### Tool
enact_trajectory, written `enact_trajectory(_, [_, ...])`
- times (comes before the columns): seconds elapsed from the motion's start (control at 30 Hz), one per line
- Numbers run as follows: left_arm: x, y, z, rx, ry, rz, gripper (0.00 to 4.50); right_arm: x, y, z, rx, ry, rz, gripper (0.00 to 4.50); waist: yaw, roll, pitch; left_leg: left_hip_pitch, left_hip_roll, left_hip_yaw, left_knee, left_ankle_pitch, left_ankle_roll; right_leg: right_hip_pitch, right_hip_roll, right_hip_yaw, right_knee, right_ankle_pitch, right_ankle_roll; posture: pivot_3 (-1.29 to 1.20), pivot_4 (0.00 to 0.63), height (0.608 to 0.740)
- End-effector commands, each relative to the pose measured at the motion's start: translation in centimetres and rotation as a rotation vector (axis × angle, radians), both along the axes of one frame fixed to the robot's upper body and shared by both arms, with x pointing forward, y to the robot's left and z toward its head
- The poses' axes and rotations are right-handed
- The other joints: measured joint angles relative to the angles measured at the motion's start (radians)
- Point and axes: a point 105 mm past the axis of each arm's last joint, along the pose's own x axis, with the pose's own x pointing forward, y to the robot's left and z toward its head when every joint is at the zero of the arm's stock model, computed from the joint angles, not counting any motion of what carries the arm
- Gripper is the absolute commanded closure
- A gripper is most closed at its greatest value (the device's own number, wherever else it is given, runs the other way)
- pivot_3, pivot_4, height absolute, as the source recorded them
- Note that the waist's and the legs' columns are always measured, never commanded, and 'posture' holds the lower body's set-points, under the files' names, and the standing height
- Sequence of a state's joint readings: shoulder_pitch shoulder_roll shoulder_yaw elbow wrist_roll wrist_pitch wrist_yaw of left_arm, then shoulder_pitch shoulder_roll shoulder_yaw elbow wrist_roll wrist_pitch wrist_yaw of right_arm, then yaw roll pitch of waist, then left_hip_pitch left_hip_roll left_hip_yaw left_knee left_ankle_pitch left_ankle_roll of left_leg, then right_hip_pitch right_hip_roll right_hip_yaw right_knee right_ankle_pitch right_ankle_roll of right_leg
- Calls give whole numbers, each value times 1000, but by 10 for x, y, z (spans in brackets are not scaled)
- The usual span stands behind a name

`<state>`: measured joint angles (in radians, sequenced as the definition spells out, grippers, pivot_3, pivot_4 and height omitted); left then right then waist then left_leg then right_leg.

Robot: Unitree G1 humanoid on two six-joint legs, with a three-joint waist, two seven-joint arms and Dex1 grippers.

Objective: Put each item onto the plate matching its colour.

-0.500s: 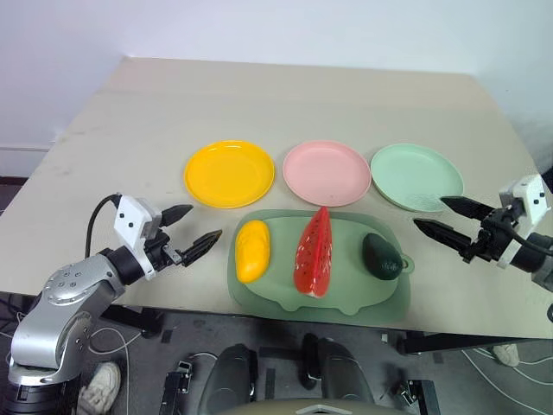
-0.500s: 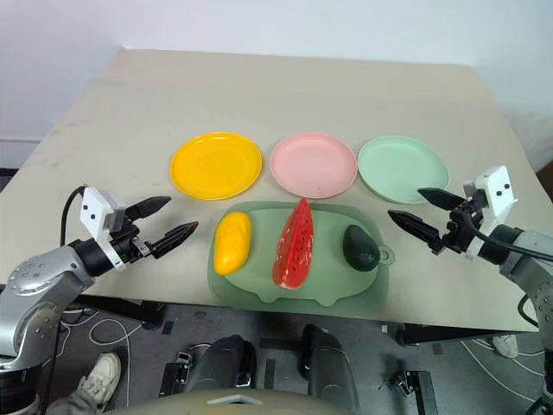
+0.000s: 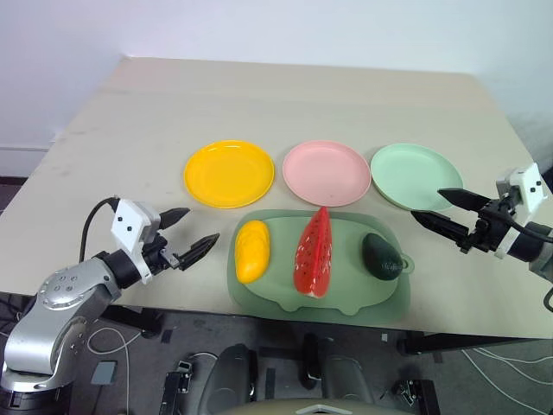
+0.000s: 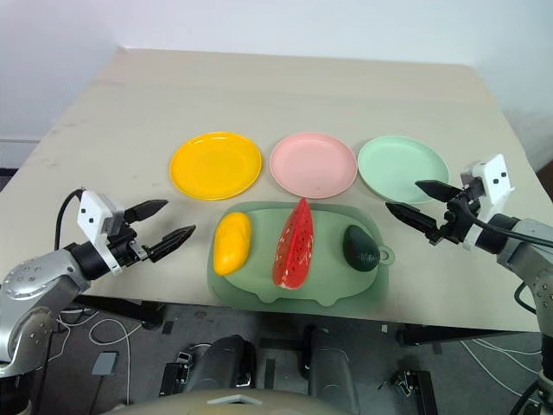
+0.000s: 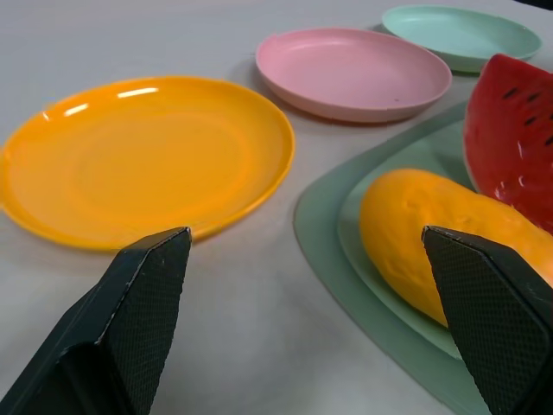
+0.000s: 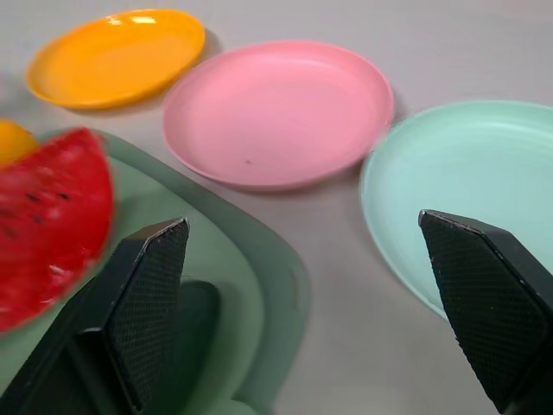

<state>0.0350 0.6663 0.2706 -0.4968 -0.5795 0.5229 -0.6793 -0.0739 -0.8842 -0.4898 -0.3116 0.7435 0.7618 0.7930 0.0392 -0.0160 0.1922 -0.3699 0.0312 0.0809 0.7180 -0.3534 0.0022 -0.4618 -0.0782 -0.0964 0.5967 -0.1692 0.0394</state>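
On the big tan table [image 3: 285, 104] sit three round plates in a row: a yellow plate [image 3: 229, 173], a pink plate [image 3: 327, 172] and a pale green plate [image 3: 416, 176]. No words or labels can be read on anything. Just in front of the plates lies a green mat [image 3: 346, 298]. On the mat lie a yellow fruit [image 3: 251, 250], a red watermelon slice [image 3: 314, 253] with dark seeds, and a dark green lump [image 3: 381, 256]. No toy is on a plate yet.

Behind the table is a plain white wall [image 3: 276, 30]. Under the table, cables lie on a dark floor [image 3: 151, 341].

The left gripper [image 3: 192, 232] hangs near the mat's left side, fingers spread wide, holding nothing. The right gripper [image 3: 439, 211] hangs at the pale green plate's near edge, fingers also wide apart and holding nothing.
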Motion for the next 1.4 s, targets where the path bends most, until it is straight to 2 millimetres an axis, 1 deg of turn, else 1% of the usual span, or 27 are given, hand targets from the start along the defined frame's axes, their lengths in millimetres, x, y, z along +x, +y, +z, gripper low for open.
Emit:
enact_trajectory(0.03, [2, 4, 12, 7, -41, -1, 17, -14, 14, 10, -38, -30, 34, 0, 0, 0, 0, 0, 0, 0, 0, 0, 0, 0, 0, 0, 0, 0, 0, 0, 150, 740])
enact_trajectory(0.13, [2, 8, 16, 7, -45, 1, 17, -23, 22, -1, -33, 6, 18, 0, -1, 0, 0, 0, 0, 0, 0, 0, 0, 0, 0, 0, 0, 0, 0, 0, 150, 740])
enact_trajectory(0.23, [-3, 10, 12, 18, -17, -17, 17, -35, 29, -11, -32, 31, 4, 0, 0, 0, 0, 0, 0, 0, 0, 0, 0, 0, 0, 0, 0, 0, 0, 0, 150, 740])
enact_trajectory(0.33, [-7, 9, 14, 13, 8, -53, 17, -44, 37, -11, -17, 26, 4, 0, -1, 0, 0, 0, 0, 0, 0, 0, 0, 0, 0, 0, 0, 0, 0, 0, 150, 740])
enact_trajectory(0.47, [-4, 3, 17, 26, 34, -113, 17, -54, 42, -9, -23, 50, 29, 0, 2, 0, 0, 0, 0, 0, 0, 0, 0, 0, 0, 0, 0, -2, -3, 0, 150, 740])
enact_trajectory(0.6, [-2, 5, 19, 22, 33, -117, 17, -58, 52, -16, -83, 86, 28, 0, -2, 0, 0, 0, 0, 0, 0, 0, 0, 0, 0, 0, 0, -2, -3, 0, 150, 740])
enact_trajectory(0.77, [-8, -3, 17, 14, 55, -165, 17, -61, 61, -21, -148, 91, 3, 0, -1, 0, 0, 0, 0, 0, -1, 0, 0, 0, 0, 0, 0, -2, -3, 0, 150, 740])
enact_trajectory(0.9, [-7, -5, 14, 19, 60, -164, 17, -59, 66, -28, -178, 85, -22, 0, -1, 0, 0, 0, 0, 0, 0, 0, 0, 0, 0, 0, -1, -2, -3, 0, 150, 740])
enact_trajectory(0.97, [-8, -8, 13, 14, 63, -174, 17, -53, 68, -32, -192, 88, -51, 0, -1, 0, 0, 0, 0, 0, 0, 0, 0, 0, 0, 0, -1, -2, -3, 0, 150, 740])
enact_trajectory(1.17, [-9, -12, 10, 1, 65, -182, 17, -37, 61, -40, -208, 143, -146, 0, -2, 0, 0, -1, 0, 0, 0, 0, 0, -1, 0, 0, -1, -2, -3, 0, 150, 740])
enact_trajectory(1.4, [-11, -12, 9, -10, 57, -174, 17, -32, 62, -54, -202, 235, -177, 0, -2, 0, 0, -1, 0, 0, 0, 0, 0, -1, 0, 0, -1, -2, -3, 0, 150, 740])
